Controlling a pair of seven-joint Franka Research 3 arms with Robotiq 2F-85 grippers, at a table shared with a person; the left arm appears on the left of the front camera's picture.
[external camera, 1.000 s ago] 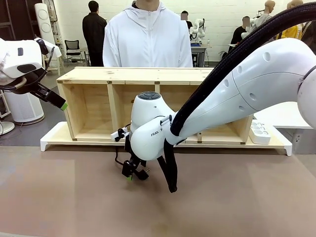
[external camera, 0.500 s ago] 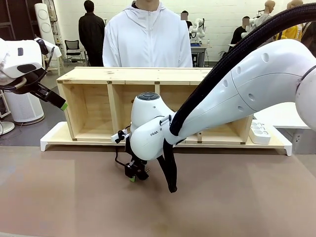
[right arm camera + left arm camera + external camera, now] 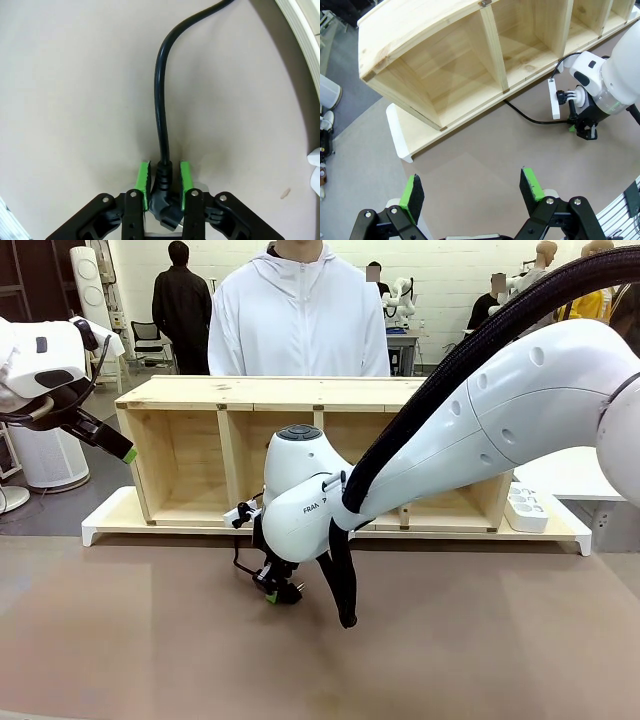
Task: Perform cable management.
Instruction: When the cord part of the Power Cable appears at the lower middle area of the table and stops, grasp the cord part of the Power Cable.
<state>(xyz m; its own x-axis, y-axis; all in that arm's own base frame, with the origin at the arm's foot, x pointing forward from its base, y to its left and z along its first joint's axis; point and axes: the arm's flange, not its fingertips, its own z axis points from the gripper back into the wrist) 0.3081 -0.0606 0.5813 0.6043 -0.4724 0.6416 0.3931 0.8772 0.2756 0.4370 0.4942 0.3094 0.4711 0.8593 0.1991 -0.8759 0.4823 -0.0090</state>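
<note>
**A:** Where does the cable lie?

**B:** On the surface [image 3: 120, 640] before the wooden shelf [image 3: 200, 400]. The cable [image 3: 162, 100] runs from the shelf's foot to the right end effector [image 3: 164, 172], which is clenched on its plug [image 3: 165, 205], low over the surface.

**A:** How to do this well?

**B:** I'd grip the plug squarely and move slowly, so the slack follows without snagging. The left end effector [image 3: 470, 189] hangs released, up high.

**A:** Counts?

**B:** One shelf, two end effectors, one cable, one white power strip [image 3: 527, 508], one plug.

Shelf [image 3: 280, 392] on a board [image 3: 105, 524]; person [image 3: 298, 325] behind it; cable [image 3: 161, 100] on the table [image 3: 480, 650] before it
</note>
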